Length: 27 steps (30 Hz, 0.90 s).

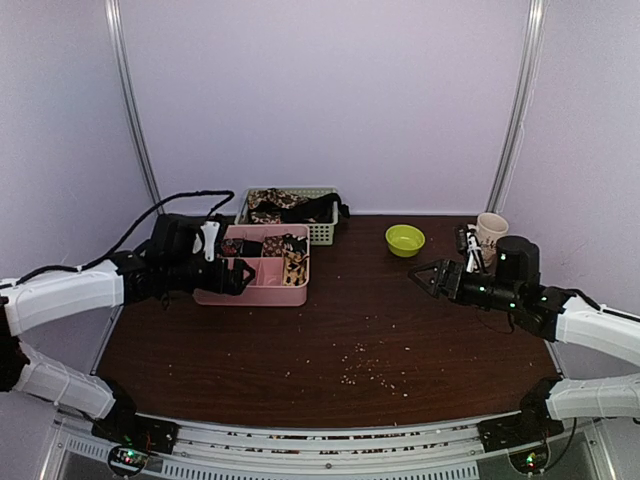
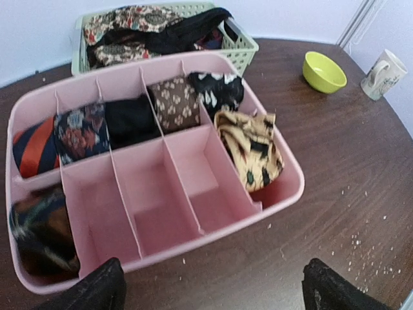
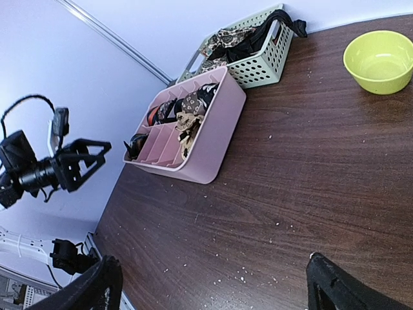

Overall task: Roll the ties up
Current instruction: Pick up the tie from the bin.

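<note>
Hovering empty with fingers spread, the left hand [image 1: 240, 275] is facing the pink tray [image 2: 293, 194] of rolled ties [image 2: 174, 103]; unrolled ties [image 2: 148, 26] are lying heaped in the green basket [image 2: 242, 55] just beyond, nearer it than the released right hand [image 1: 420, 278].

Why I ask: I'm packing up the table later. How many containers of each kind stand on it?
Pink plastic divided tray: 1
Pale green slotted plastic basket: 1
Yellow-green round bowl: 1
Cream printed mug: 1
Total: 4
</note>
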Tool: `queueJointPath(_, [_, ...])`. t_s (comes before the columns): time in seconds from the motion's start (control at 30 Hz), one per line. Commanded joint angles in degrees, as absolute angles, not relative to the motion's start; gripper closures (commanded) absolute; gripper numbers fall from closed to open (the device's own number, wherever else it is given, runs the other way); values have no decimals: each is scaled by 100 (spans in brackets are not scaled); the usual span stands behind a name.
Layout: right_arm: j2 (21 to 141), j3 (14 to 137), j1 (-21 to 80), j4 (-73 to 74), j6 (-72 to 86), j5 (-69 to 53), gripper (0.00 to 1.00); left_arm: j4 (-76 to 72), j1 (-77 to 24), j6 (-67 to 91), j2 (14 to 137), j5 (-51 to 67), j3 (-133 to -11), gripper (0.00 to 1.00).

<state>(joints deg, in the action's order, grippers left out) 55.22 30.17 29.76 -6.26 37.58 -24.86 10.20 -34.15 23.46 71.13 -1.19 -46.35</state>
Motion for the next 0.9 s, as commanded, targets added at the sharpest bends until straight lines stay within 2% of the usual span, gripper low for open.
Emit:
queueJointPath(0.0, [5607, 2977, 2961, -746, 3732, -2707, 1, 1333, -3266, 1908, 8029, -372, -6298, 2])
queueJointPath(0.17, [5489, 2861, 2955, -758, 3807, -2644, 1, 1701, -2943, 1962, 9469, -325, -8255, 2])
queueJointPath(0.4, [5297, 2705, 2923, -773, 3910, -2551, 0, 2275, -2619, 2865, 11558, -55, -11080, 2])
queueJointPath(0.67, [5173, 2610, 2908, -751, 3981, -2503, 0, 1582, -2313, 4651, 13162, 328, -12398, 2])
queueJointPath(0.87, [5161, 2549, 2900, -730, 3999, -2443, 0, 1501, -2269, 5350, 14226, 280, -13412, 2])
